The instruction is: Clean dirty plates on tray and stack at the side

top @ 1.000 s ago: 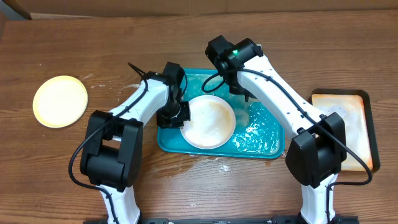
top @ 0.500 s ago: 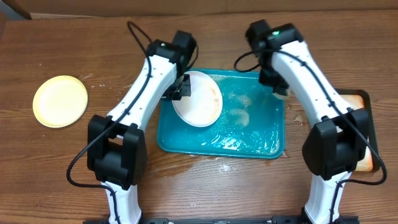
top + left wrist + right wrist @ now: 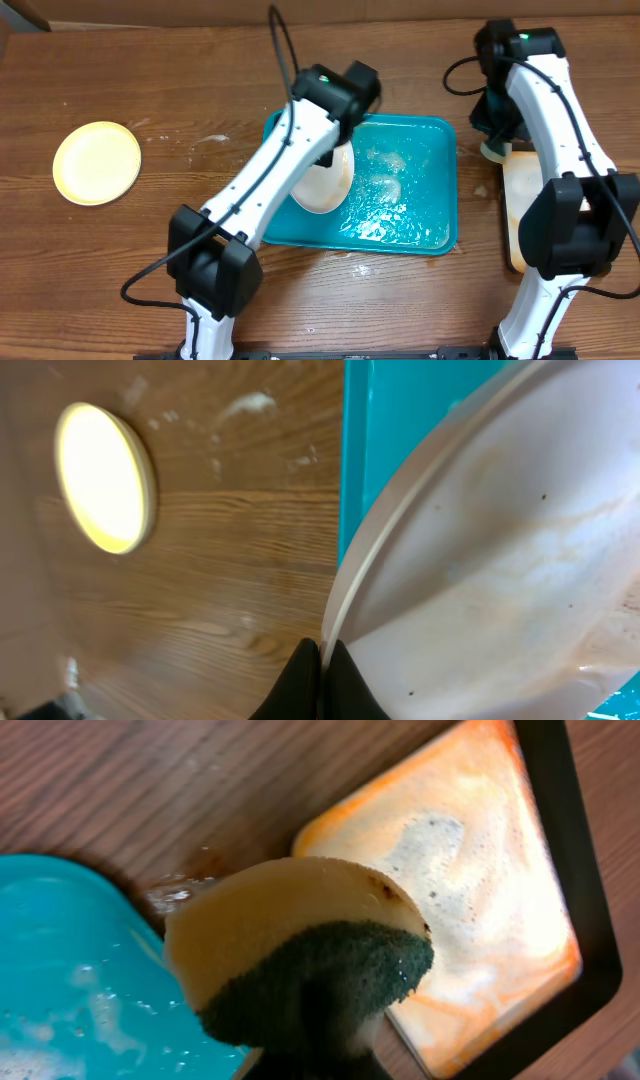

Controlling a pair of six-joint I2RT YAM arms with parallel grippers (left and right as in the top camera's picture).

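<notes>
White plate (image 3: 322,188), count one, brown-smeared: rim clamped in left end effector (image 3: 321,656). It is tilted steeply on edge over the left side of the single teal tray (image 3: 420,215). Round, so no long axis. One pale yellow plate (image 3: 97,163) lies flat on the bench (image 3: 170,90), well left of that end effector. Right end effector (image 3: 310,1065) is clenched on one sponge (image 3: 300,945), above the gap between the teal tray and one dark-rimmed tray (image 3: 572,850).

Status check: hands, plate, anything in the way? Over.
Left hand shut on white plate at its rim, tilted over teal tray. Right hand shut on sponge by foamy tray. Yellow plate on table, left. Nothing seen blocking.
</notes>
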